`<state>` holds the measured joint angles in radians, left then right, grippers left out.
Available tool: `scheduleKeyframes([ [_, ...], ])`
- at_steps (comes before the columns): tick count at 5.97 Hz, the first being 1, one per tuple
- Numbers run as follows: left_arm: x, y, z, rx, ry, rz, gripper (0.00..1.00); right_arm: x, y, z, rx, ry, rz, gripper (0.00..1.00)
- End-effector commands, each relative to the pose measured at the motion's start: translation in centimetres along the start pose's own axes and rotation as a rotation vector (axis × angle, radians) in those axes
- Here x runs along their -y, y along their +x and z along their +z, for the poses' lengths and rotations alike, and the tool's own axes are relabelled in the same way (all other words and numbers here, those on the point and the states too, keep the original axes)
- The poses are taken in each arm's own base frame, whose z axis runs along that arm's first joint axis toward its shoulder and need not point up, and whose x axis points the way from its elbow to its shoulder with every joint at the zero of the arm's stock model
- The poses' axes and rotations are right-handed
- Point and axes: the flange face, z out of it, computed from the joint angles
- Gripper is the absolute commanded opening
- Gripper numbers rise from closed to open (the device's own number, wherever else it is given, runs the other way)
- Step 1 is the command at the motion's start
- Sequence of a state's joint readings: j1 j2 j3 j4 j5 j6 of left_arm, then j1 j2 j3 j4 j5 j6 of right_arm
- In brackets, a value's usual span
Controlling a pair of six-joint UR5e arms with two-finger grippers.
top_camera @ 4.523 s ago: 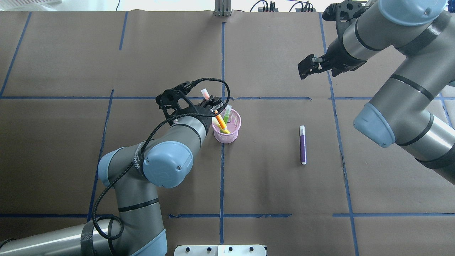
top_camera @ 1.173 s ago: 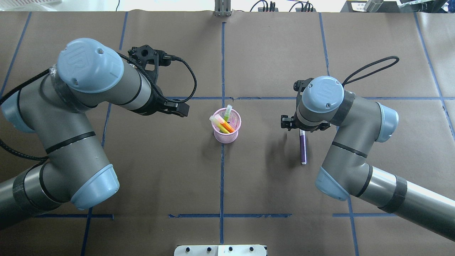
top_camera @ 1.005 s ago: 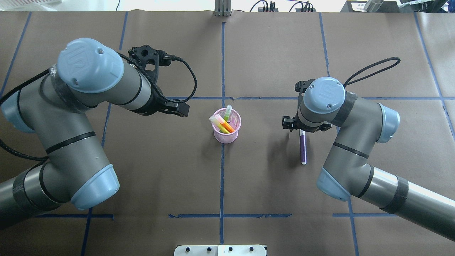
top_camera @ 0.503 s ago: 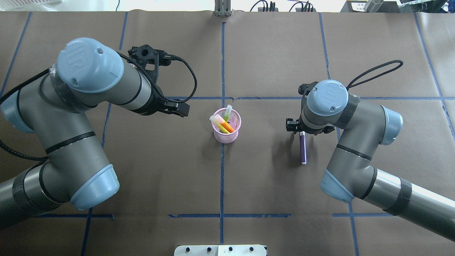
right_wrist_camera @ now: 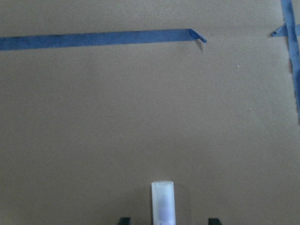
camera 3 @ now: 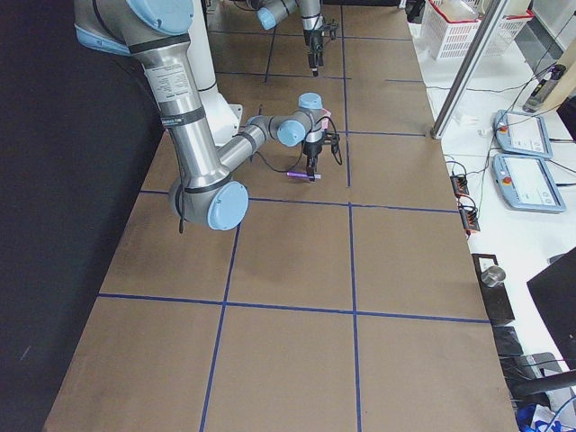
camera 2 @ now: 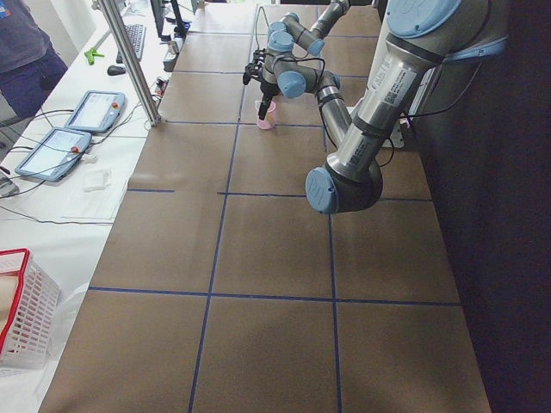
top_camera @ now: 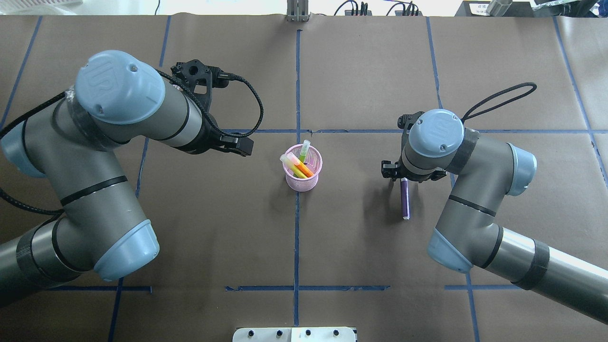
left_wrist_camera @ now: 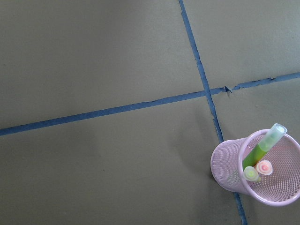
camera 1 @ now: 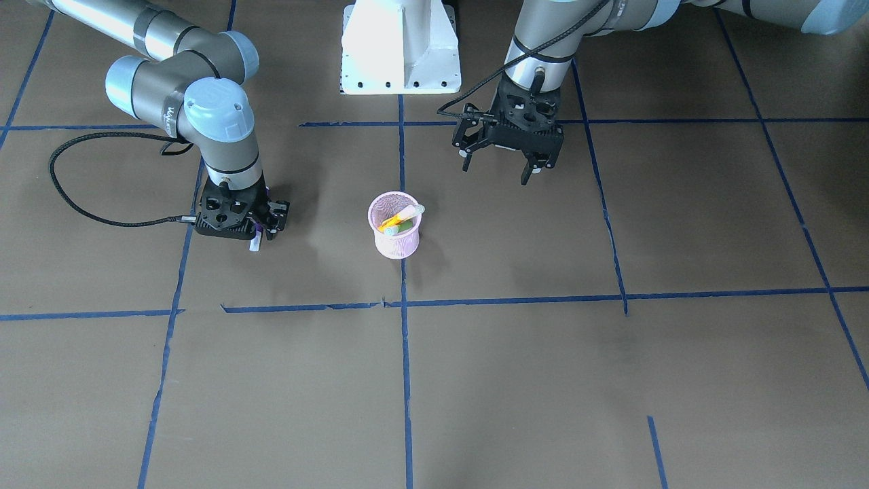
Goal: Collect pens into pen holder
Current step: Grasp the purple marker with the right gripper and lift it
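In right wrist view — purple pen (right_wrist_camera: 162,202) cap, hidden overhead.

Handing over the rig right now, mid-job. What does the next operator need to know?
The left gripper is open and empty, hovering off to the side of the pen holder.
The right gripper is open, low over the capped end of the purple pen, one finger on each side, not yet closed.
The purple pen lies flat on the table.
Done: the green pen, orange pen and yellow pen stand in the holder.
Left: grasp the purple pen and drop it in.
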<state>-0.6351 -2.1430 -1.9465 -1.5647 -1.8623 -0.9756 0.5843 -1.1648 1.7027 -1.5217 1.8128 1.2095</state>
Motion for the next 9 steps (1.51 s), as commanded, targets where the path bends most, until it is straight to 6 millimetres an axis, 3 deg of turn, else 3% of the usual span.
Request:
scheduleKeyframes([
  [1,0.0,0.0,0.0,0.001,0.001,0.0,1.0,-0.7,-0.4,0.3,0.0,-0.007,-0.01,0.62],
  [2,0.0,0.0,0.0,0.0,0.0,0.0,1.0,-0.7,-0.4,0.3,0.0,-0.007,-0.003,0.46],
  [3,0.0,0.0,0.0,0.001,0.001,0.0,1.0,-0.7,-0.5,0.2,0.001,-0.002,0.01,0.12],
  [4,0.0,0.0,0.0,0.001,0.001,0.0,1.0,-0.6,-0.4,0.1,0.002,0.001,0.026,0.0],
  [6,0.0,0.0,0.0,0.001,0.001,0.0,1.0,-0.1,-0.8,-1.1,0.019,0.026,0.05,0.0],
  [8,-0.3,-0.8,0.8,0.06,-0.041,-0.014,0.99,0.1,-1.5,-6.6,0.084,0.172,0.036,0.0],
  [9,-0.3,-1.3,1.0,0.102,-0.075,0.06,0.99,0.0,-1.9,-9.9,0.128,0.244,0.033,0.01],
])
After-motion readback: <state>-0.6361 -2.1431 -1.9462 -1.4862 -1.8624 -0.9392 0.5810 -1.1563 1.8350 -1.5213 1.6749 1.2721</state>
